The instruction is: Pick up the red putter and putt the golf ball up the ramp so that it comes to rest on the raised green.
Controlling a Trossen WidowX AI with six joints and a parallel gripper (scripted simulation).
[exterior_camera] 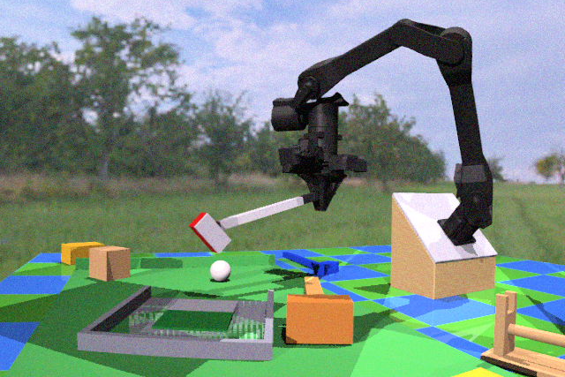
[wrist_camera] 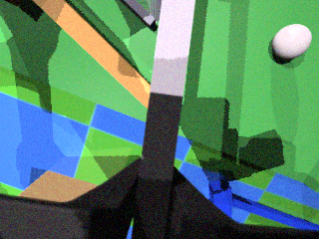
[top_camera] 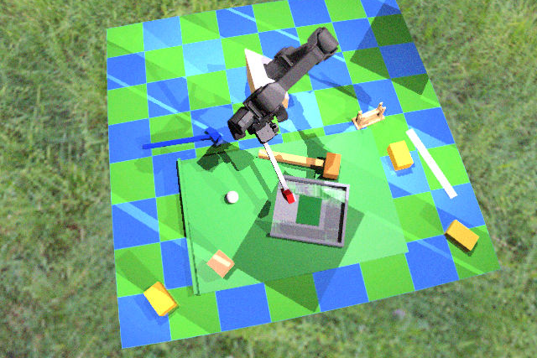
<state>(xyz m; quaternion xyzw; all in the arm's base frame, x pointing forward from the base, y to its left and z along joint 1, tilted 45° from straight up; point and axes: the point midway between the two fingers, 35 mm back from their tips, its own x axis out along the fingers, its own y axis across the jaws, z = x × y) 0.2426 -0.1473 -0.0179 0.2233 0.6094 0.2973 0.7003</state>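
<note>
My gripper [top_camera: 265, 141] [exterior_camera: 321, 203] [wrist_camera: 154, 166] is shut on the dark grip of the red putter [top_camera: 275, 165] [exterior_camera: 262, 213] [wrist_camera: 171, 45]. The putter is in the air, its white shaft slanting down to the red head. In the top view the head overlaps the upper-left part of the grey-walled frame [top_camera: 309, 241] [exterior_camera: 177, 349] [wrist_camera: 142, 12], which surrounds a dark green square [top_camera: 309, 210] [exterior_camera: 193, 320]. The white golf ball [top_camera: 232, 197] [exterior_camera: 220, 270] [wrist_camera: 292, 41] rests on the green mat, left of the frame in the top view. The ramp's slope is hard to make out.
An orange mallet [top_camera: 332, 166] [exterior_camera: 319, 320] [wrist_camera: 100, 45] lies beside the frame. A blue putter [top_camera: 173, 142] [exterior_camera: 326, 267] [wrist_camera: 221, 199] lies off the mat. A tan block [top_camera: 221, 262] [exterior_camera: 109, 263], wooden rack [top_camera: 368, 119] [exterior_camera: 504, 327], yellow blocks [top_camera: 399, 155] and white strip [top_camera: 431, 163] stand around.
</note>
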